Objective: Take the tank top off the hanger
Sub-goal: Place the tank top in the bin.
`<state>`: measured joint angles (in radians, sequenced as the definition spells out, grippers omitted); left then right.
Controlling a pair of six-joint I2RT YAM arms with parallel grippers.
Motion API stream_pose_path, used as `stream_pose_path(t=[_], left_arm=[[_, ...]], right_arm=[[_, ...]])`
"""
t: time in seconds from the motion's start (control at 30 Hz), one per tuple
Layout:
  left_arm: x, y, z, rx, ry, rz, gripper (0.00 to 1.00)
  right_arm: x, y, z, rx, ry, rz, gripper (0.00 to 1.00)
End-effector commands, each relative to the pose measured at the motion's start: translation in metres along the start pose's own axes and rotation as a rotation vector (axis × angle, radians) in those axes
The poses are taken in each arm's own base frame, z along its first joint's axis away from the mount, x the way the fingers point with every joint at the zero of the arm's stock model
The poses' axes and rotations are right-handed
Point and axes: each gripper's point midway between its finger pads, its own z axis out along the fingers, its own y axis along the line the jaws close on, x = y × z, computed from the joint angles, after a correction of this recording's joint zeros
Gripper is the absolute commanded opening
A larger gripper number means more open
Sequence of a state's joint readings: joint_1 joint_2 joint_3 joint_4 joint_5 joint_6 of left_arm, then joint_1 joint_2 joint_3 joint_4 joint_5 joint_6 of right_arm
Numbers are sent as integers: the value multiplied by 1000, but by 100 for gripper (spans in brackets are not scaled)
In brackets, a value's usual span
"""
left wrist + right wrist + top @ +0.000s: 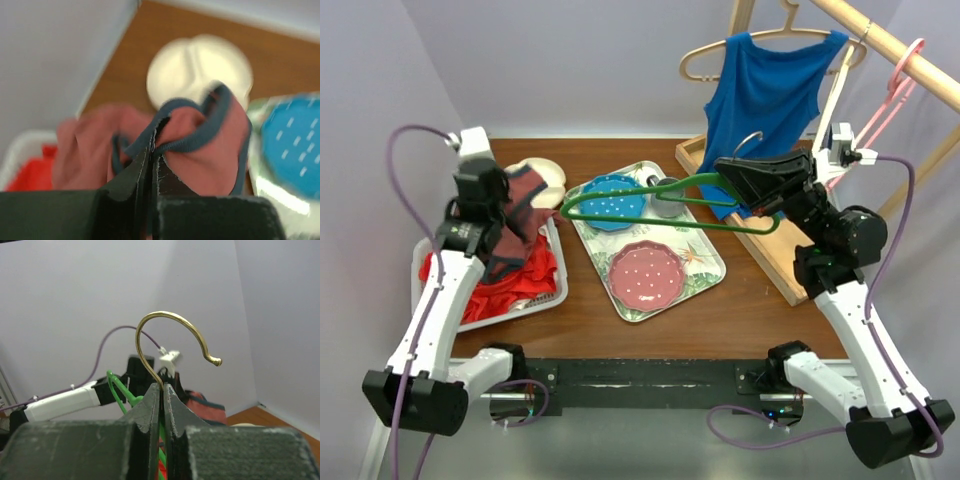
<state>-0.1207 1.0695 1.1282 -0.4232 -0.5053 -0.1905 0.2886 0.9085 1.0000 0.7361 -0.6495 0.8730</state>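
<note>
Two claws, both clamped: left claw (pixel 152 167) pinched the maroon tank top (pixel 200 155) above the basket (pixel 515 309), right claw (pixel 162 390) pinched the green hanger (pixel 125 392) at its brass hook (pixel 170 315). Hanger's tip sat near the fabric, so a strap could've snagged there.

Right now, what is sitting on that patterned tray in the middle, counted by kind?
Plates: 2 (blue plate, pink plate)
Cups: 1 (grey cup)
Total: 3 things on the tray
</note>
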Motion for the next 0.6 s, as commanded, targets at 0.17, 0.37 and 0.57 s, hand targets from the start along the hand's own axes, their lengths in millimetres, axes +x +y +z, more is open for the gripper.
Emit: stream_pose_path(t=[0.17,0.37,0.57], left_arm=[[123,36,-10,-158,214,-346,76],[58,56,-9,-266,77,-369,100],[23,50,31,-291,32,-230,100]], right_arm=[[20,5,-10,-47,48,57,0],[28,3,-16,-19,74,67,0],[34,3,-21,-7,85,83,0]])
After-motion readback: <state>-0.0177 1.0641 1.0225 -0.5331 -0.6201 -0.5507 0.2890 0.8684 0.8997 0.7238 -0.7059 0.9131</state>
